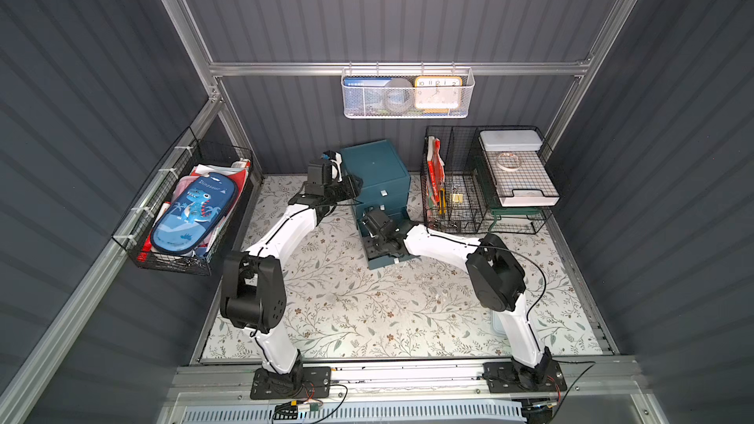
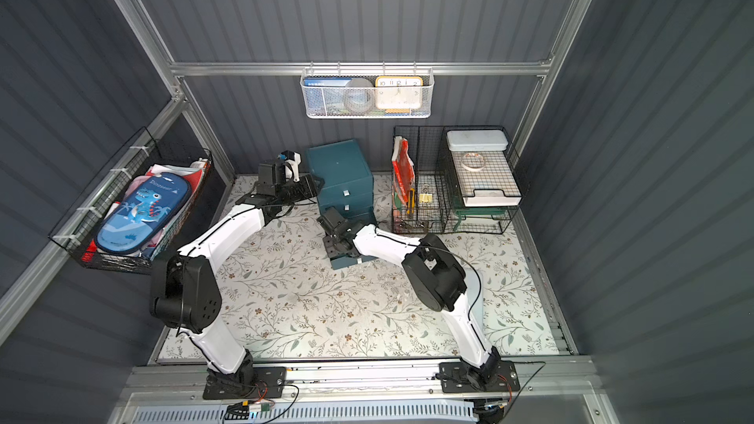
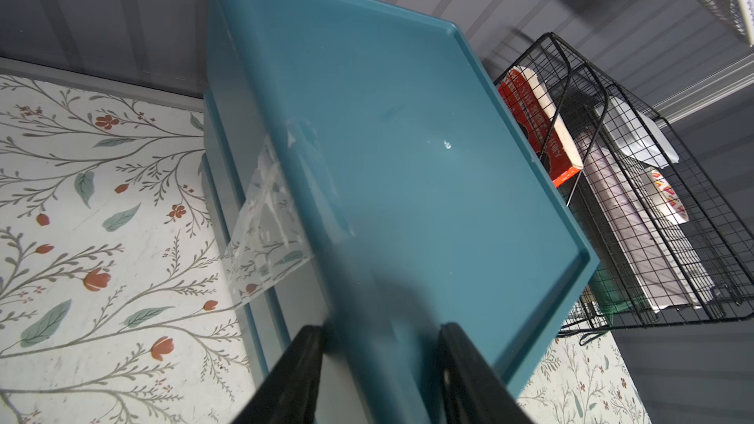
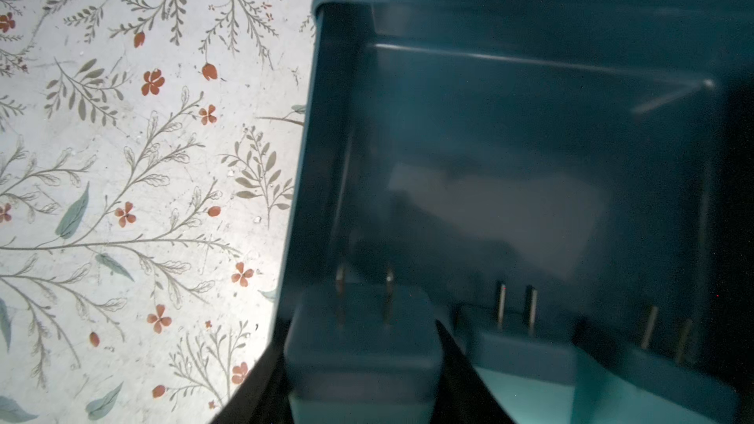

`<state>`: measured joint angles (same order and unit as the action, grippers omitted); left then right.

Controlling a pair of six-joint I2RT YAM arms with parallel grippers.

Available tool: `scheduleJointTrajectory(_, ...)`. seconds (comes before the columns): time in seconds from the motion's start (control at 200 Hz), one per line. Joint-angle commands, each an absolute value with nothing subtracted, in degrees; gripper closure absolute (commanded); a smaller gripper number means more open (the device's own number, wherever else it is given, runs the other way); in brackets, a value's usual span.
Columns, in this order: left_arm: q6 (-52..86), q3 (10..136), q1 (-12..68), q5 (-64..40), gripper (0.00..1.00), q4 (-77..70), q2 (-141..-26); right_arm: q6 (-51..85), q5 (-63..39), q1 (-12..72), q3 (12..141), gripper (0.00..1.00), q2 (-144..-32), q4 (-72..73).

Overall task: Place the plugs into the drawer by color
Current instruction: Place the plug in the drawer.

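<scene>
The drawer, a dark teal cabinet (image 1: pixel 375 173) (image 2: pixel 338 169), stands at the back of the table with its bottom drawer (image 1: pixel 381 261) (image 2: pixel 347 263) pulled out. My left gripper (image 1: pixel 353 187) (image 2: pixel 312 185) (image 3: pixel 381 344) is shut on the cabinet's upper left edge, one finger on each side. My right gripper (image 1: pixel 377 244) (image 2: pixel 338 246) (image 4: pixel 363 365) reaches down into the pulled-out drawer (image 4: pixel 530 116). It is shut on a plug (image 4: pixel 363 344), prongs pointing away. Two more plugs (image 4: pixel 518 344) (image 4: pixel 661 360) lie beside it in the drawer. In the shade all look pale blue-green; I cannot tell the exact color.
Black wire organizers (image 1: pixel 485 181) (image 3: pixel 636 205) stand right of the cabinet. A black wire basket with a dinosaur pencil case (image 1: pixel 191 210) hangs on the left wall. A white mesh basket (image 1: pixel 408 93) hangs on the back wall. Clear tape (image 3: pixel 269 214) sticks to the cabinet's side.
</scene>
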<state>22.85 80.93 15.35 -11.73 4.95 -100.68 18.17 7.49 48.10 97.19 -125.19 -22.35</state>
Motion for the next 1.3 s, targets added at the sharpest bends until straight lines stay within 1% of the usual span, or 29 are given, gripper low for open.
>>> scheduleJointTrajectory(0.0,20.57,78.49,17.14,-14.76,0.50,15.43,-103.41,18.12,6.04,47.66,97.99,0.61,-126.58,-22.65)
scheduleJointTrajectory(0.265,20.48,78.84,17.14,-14.82,0.50,15.56,-103.72,17.49,5.64,47.38,98.43,0.57,-127.26,-23.33)
scheduleJointTrajectory(0.485,20.48,78.66,17.14,-14.75,0.50,15.58,-103.44,17.44,5.62,47.20,99.31,0.56,-128.45,-23.64)
scheduleJointTrajectory(0.695,20.31,78.92,17.14,-14.83,0.50,15.73,-103.99,17.23,5.76,46.89,99.26,0.53,-128.30,-23.65)
scheduleJointTrajectory(0.786,20.22,79.08,17.14,-14.74,0.50,16.00,-104.15,17.07,5.67,46.76,99.55,0.51,-128.19,-23.82)
scheduleJointTrajectory(1.021,20.14,79.43,17.14,-14.11,0.50,16.39,-104.04,15.78,6.55,46.58,100.81,0.42,-126.73,-24.71)
scheduleJointTrajectory(1.156,19.95,79.34,17.14,-13.87,0.50,16.49,-103.73,15.71,6.88,46.49,100.64,0.43,-124.20,-24.92)
scheduleJointTrajectory(1.236,20.02,79.26,17.14,-13.80,0.50,16.39,-103.80,16.37,6.21,46.49,99.15,0.47,-120.72,-25.17)
scheduleJointTrajectory(1.296,19.95,79.36,17.14,-13.87,0.50,16.44,-103.99,17.14,6.14,46.58,95.08,0.49,-116.48,-22.68)
